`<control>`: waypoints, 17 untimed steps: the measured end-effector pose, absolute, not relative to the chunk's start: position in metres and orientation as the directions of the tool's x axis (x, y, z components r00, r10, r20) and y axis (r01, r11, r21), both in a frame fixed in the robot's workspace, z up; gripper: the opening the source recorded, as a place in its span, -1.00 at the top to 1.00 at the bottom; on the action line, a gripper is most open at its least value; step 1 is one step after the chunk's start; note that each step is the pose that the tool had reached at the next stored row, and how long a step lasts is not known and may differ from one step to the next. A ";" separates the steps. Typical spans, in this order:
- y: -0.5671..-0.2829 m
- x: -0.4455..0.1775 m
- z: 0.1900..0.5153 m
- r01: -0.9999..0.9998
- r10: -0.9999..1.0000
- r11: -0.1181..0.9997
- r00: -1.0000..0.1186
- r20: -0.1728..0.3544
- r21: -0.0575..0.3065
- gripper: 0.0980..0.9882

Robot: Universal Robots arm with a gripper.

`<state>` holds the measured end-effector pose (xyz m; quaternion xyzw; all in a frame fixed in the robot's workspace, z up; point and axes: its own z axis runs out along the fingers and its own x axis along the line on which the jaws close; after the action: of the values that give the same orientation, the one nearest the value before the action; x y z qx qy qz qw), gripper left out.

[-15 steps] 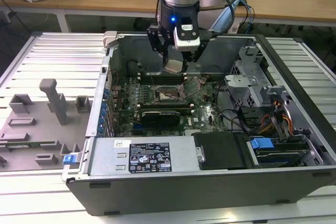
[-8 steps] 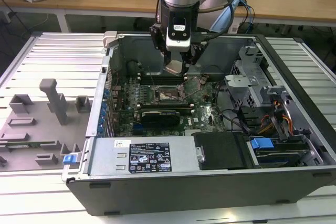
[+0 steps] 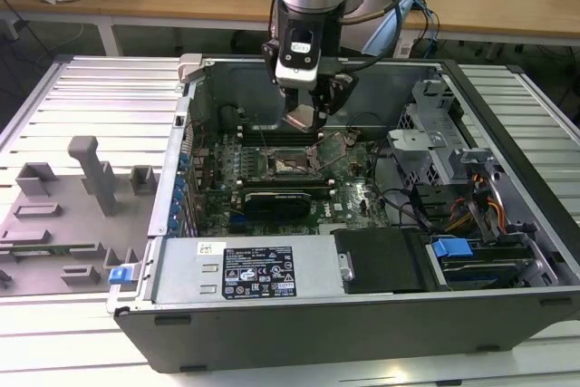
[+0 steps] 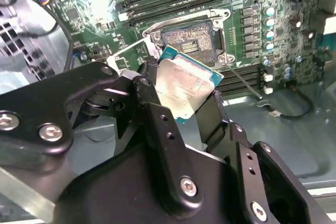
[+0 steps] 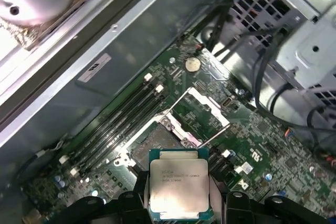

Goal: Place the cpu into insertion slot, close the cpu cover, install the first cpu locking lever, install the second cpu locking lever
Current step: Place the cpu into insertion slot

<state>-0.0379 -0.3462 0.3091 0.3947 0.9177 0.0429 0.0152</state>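
Note:
My gripper (image 3: 305, 111) hangs over the open computer case, shut on the cpu (image 3: 298, 119). In both wrist views the cpu (image 5: 177, 181) (image 4: 185, 88) is a silver-topped square chip with a teal edge, clamped between two black fingers (image 4: 153, 103). It hovers tilted, a short way above and beside the insertion slot (image 5: 156, 149) (image 4: 192, 37), whose brownish pin field lies bare. On the slot's right side in the exterior view the cpu cover (image 5: 206, 106) stands swung open. A thin locking lever (image 5: 215, 132) sticks up beside the slot.
Long black memory slots (image 5: 118, 124) run alongside the socket. A black card (image 3: 276, 198) lies in front of it, with a drive cage (image 3: 435, 147) and cable bundles at the exterior view's right. Grey fixtures (image 3: 91, 174) stand on the table outside the case.

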 end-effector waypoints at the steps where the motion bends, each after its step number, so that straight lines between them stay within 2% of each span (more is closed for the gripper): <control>1: -0.346 -0.038 0.309 0.733 0.735 0.674 -0.678 0.006 0.091 0.00; 10: -0.346 -0.038 0.309 0.828 0.832 0.553 -0.555 0.006 0.091 0.00; 17: -0.346 -0.038 0.306 0.908 0.911 0.409 -0.412 0.006 0.091 0.00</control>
<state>-0.0380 -0.3462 0.3058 0.5420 0.8392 0.0397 0.0222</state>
